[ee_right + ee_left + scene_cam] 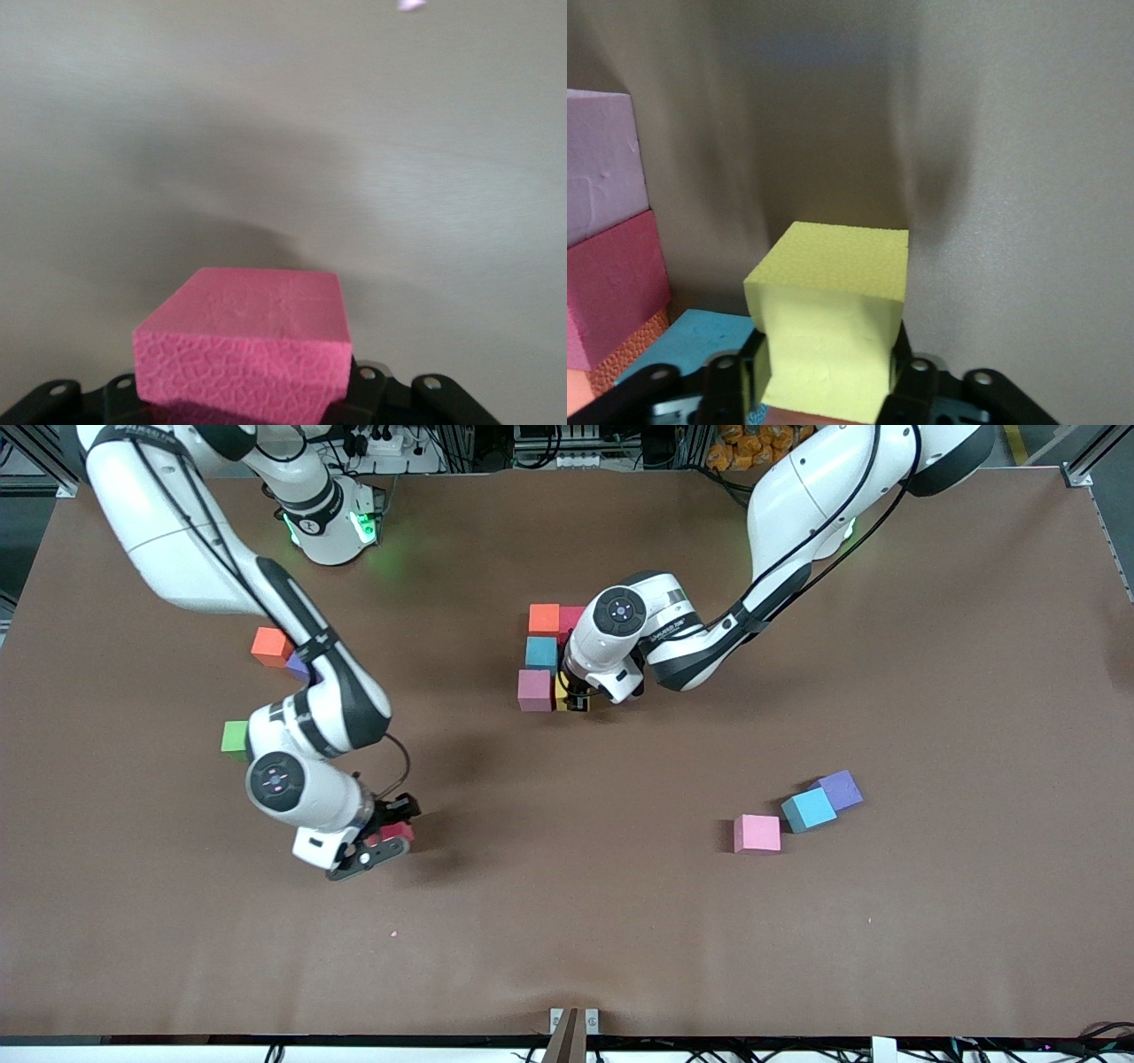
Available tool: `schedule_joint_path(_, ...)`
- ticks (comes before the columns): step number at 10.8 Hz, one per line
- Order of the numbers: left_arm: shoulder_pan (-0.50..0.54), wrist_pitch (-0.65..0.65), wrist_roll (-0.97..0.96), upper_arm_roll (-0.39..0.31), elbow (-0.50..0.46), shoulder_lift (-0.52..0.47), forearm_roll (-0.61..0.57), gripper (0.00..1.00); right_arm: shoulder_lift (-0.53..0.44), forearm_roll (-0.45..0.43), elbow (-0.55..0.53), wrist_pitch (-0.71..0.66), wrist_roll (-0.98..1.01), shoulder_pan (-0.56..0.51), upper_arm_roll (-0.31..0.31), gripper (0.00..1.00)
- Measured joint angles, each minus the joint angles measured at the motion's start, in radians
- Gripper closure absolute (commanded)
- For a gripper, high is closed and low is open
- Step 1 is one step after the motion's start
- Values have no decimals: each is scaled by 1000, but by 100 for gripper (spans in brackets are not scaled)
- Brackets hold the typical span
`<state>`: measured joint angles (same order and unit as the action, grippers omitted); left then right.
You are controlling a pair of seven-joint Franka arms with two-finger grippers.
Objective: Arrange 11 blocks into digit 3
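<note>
Left gripper (pixel 578 700) low at the part-built digit 3 (pixel 547 657), fingers (pixel 914 382) pinched on a yellow block (pixel 833 310) just beside the figure's pink block (pixel 535 689); right gripper (pixel 386 840) nearer the front camera than the figure, toward the right arm's end, fingers narrowed on a red block (pixel 252 350); judged risk: releasing askew nudges neighbouring cubes; spare pink (pixel 757 833), blue (pixel 808 810), purple (pixel 840 789) blocks lie well apart on the surface (pixel 567 921).
</note>
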<state>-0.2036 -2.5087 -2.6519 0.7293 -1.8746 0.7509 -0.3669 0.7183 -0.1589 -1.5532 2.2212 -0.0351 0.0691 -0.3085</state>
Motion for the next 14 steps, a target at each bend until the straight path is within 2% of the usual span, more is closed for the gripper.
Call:
schedule_joint_path(6,-8,0,62,-1,48,-13,-5,0,-5,48,-6,-8,-146,19,-52,65)
schedule_joint_path(9,5,68,135,5,65,-123,-6,0,-3,50,-19,-12,-302,43,-86,65)
schedule_joint_path(11,50,144,220,41,66,-207,-6,0,-1,54,-46,-9,-417,68,-96,65)
schedule_joint_path(14,196,198,370,139,67,-271,-6,0,0,54,-64,26,-612,146,-123,64)
